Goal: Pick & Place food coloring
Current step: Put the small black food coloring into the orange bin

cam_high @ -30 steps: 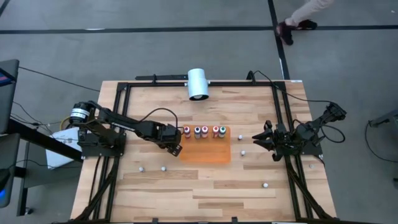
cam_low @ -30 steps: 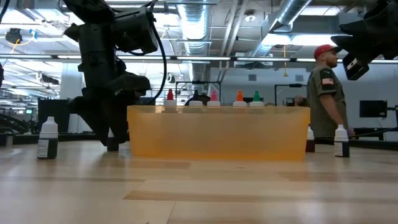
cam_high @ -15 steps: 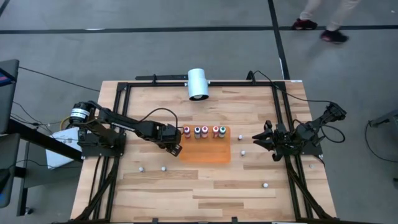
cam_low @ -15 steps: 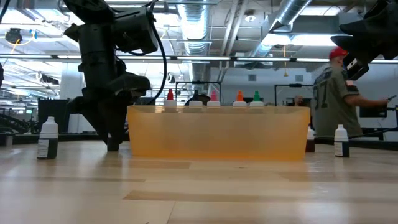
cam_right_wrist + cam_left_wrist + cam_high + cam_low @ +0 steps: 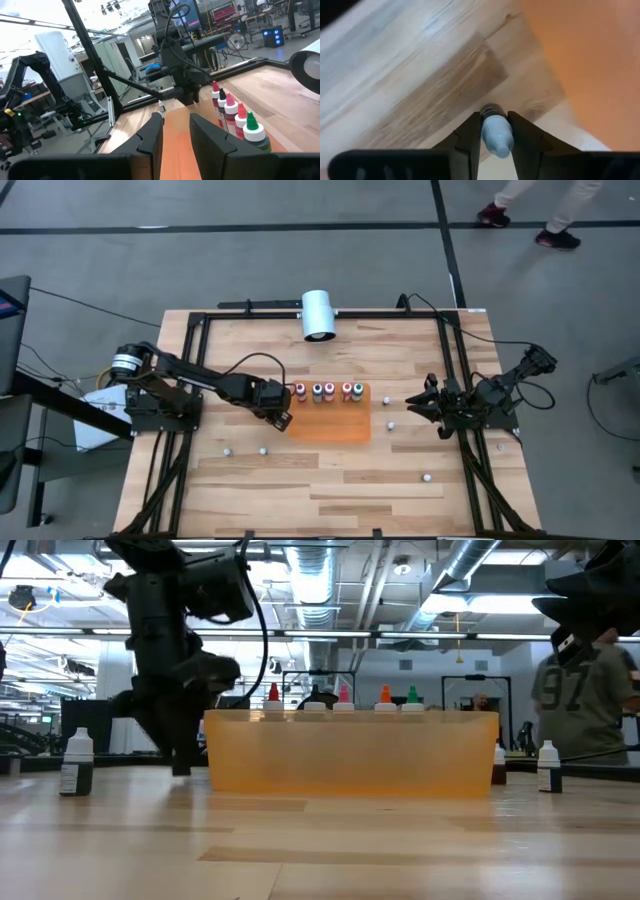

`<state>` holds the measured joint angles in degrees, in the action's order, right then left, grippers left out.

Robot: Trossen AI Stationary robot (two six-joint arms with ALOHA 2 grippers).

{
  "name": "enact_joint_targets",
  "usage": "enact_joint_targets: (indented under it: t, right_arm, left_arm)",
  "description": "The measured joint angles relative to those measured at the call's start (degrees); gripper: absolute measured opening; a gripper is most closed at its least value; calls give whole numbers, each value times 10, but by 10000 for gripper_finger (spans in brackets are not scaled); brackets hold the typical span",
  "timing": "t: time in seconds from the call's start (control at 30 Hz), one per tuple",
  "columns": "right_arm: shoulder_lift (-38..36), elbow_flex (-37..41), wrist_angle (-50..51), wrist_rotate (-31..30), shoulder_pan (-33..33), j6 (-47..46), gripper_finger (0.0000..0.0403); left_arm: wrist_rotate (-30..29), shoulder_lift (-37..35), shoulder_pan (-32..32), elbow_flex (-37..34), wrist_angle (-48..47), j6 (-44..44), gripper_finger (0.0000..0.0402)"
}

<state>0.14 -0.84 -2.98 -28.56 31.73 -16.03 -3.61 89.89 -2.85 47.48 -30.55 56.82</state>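
**Desk:** Any legible writing in the pictures?

**Photographer:** Only one. In the low view, a person point(image 5: 585, 705) in a grey-green jersey walks behind the pale wooden counter point(image 5: 330, 480), and the back reads "97". The small bottles carry pale labels, too small to read.

**Desk:** Where is the food coloring?

**Photographer:** A row of tiny pale bottles with coloured tops point(image 5: 329, 390) stands along the far edge of the translucent orange rectangular tray point(image 5: 330, 425) at mid-counter. The low view shows their tips above the tray: red, dark, pink, orange, green. Loose bottles dot the bare wood, among them one with a white cap point(image 5: 78, 762) toward the left arm's side.

**Desk:** And the arms?

**Photographer:** The left gripper point(image 5: 282, 418) is down at the tray's corner on its own side. Overhead its fingers hide what it has; the left wrist view shows its jaws clenched on a small pale-blue-capped bottle point(image 5: 496, 135) over the wood, just beside the tray. The right gripper point(image 5: 412, 402) waits beside the tray's other end, touching nothing; its jaws stand part open.

**Desk:** Anything else?

**Photographer:** A large white cylinder point(image 5: 319, 314) lies at the far edge of the counter.
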Motion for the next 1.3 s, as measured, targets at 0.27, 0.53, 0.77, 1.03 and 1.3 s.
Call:
enact_joint_targets:
  t: [0.27, 0.53, 0.77, 1.03, 1.3]
  right_arm:
    - [0, 0, 0, 0, 0, 0, 87]
    - [0, 0, 0, 0, 0, 0, 87]
    - [0, 0, 1, 0, 0, 0, 87]
    - [0, 0, 1, 0, 0, 0, 87]
    - [0, 0, 1, 1, 0, 0, 87]
  left_arm:
    - [-14, -35, -6, 56, -37, -73, 74]
    - [-31, -57, -37, 101, -39, -175, 76]
    - [-11, -60, -77, 106, -7, -299, 77]
    - [-8, -60, -108, 106, 34, -352, 77]
    - [-31, -60, -110, 107, 31, -307, 78]
